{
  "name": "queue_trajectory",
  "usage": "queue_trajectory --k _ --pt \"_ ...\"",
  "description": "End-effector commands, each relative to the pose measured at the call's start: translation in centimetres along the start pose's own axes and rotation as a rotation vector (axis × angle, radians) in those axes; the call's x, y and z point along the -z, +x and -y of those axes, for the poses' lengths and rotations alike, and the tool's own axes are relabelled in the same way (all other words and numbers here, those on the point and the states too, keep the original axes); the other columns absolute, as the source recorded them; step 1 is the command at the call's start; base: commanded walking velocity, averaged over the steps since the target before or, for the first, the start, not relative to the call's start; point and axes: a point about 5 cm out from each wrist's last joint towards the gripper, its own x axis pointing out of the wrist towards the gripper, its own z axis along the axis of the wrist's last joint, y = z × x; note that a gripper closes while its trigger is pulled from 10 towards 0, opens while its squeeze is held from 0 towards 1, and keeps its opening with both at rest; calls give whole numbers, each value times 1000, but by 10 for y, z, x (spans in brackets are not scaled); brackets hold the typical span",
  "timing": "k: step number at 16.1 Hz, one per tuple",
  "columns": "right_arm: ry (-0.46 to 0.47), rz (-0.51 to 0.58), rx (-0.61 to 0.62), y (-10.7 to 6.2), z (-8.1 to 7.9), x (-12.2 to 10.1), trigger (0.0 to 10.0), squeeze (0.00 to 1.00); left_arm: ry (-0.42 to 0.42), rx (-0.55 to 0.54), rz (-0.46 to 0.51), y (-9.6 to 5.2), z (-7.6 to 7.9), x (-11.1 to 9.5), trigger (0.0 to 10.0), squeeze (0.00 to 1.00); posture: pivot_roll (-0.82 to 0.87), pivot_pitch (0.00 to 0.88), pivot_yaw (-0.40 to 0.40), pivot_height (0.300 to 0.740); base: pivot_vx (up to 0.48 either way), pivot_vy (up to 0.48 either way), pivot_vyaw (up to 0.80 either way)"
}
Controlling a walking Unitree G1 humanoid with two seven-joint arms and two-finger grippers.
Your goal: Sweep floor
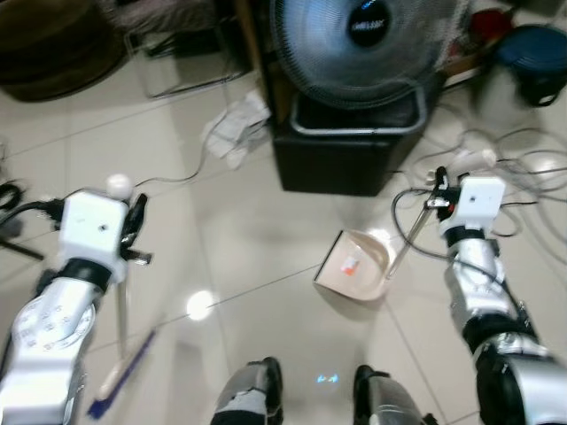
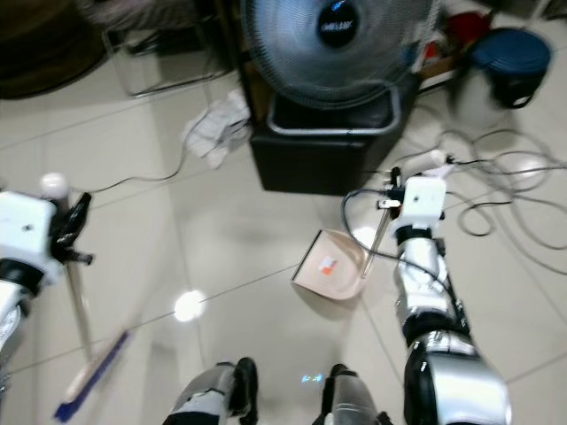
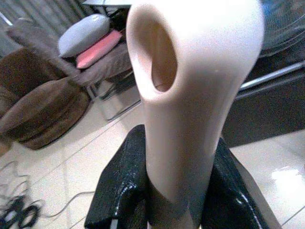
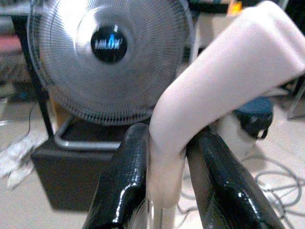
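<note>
Two grips: left fingers clamp broom handle; right fingers clamp beige dustpan handle.

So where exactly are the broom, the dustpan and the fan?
broom [image 1: 120, 376]: left eye view, on its bristle head.
dustpan [image 1: 354, 266]: left eye view, on its pink tray.
fan [image 1: 363, 40]: left eye view, on its grille.

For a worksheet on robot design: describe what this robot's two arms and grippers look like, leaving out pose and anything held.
Both arms are silver, smooth metal with black joints. Each wrist carries a white, boxy module. The left gripper and right gripper each have two long, glossy black fingers. A black cable loops beside the right wrist.
</note>
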Motion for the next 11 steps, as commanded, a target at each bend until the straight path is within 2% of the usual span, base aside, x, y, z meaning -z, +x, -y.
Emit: queue_trajectory --k 1,4,5,6,9,10,11 --pt "17 63 21 2 3 -8 0 0 29 -18 -8 -2 -3 2 10000 0 96 165 101 740 0 0 0" --pt "23 82 18 -1 2 -9 0 0 20 -13 -7 0 -1 3 10000 0 84 155 99 740 0 0 0" --pt "44 118 28 -10 -5 -12 0 0 -3 10 2 7 6 6 10000 0 18 102 88 740 0 0 0" --pt "73 160 45 -28 -16 -17 0 0 -30 53 13 16 19 9 10000 0 8 87 87 740 0 0 0" --pt "101 151 33 -48 -29 -22 0 0 -48 125 5 21 28 13 10000 0 -19 58 93 740 0 0 0" --pt "121 137 18 -51 -30 -24 549 0 -50 132 3 23 29 14 10000 0 -28 54 95 740 0 0 0" --pt "125 120 -13 -57 -32 -29 3490 0 -58 127 5 25 29 14 10000 0 -34 52 95 740 0 0 0"
